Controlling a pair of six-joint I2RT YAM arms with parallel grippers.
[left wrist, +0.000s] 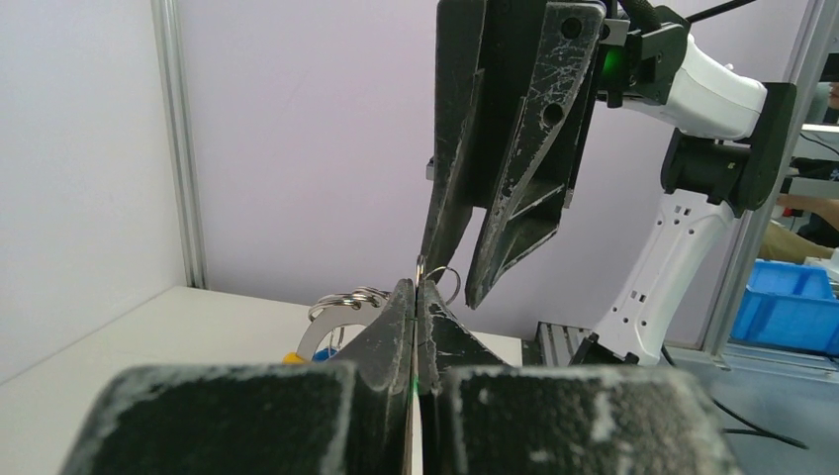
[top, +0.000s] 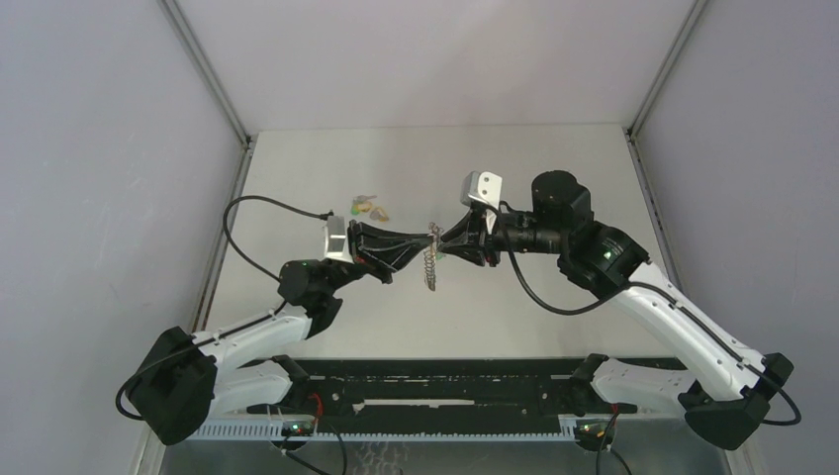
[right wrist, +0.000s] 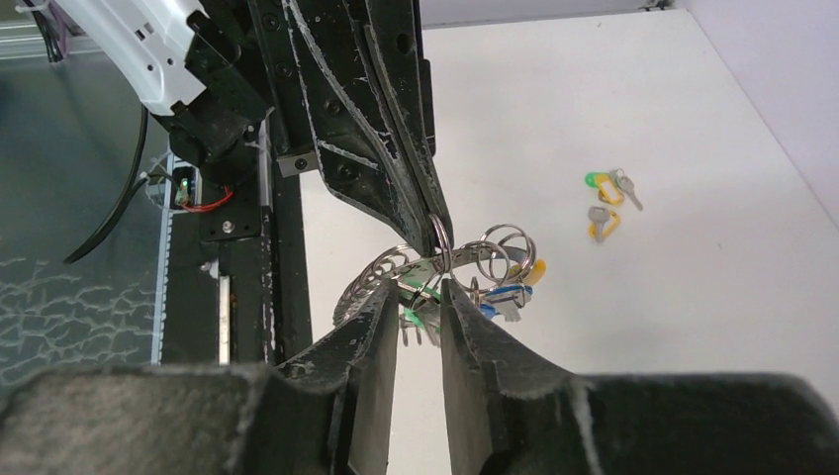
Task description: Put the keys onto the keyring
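The keyring (top: 431, 267) hangs in the air between my two grippers, above the middle of the table. My right gripper (right wrist: 418, 287) has its jaws narrowly apart, with the ring's silvery band (right wrist: 371, 272) spanning between the tips. Blue (right wrist: 510, 295), yellow (right wrist: 535, 272) and green (right wrist: 420, 302) keys hang from it. My left gripper (left wrist: 417, 287) is shut on a small split ring (left wrist: 420, 265) at the top of the keyring (left wrist: 336, 300). It comes down from above in the right wrist view (right wrist: 435, 223). Three loose keys, green (right wrist: 602, 184) and yellow (right wrist: 602, 224), lie on the table.
The loose keys (top: 368, 208) lie on the table at the back left of the grippers. Grey walls enclose the table on three sides. The black base rail (top: 435, 381) runs along the near edge.
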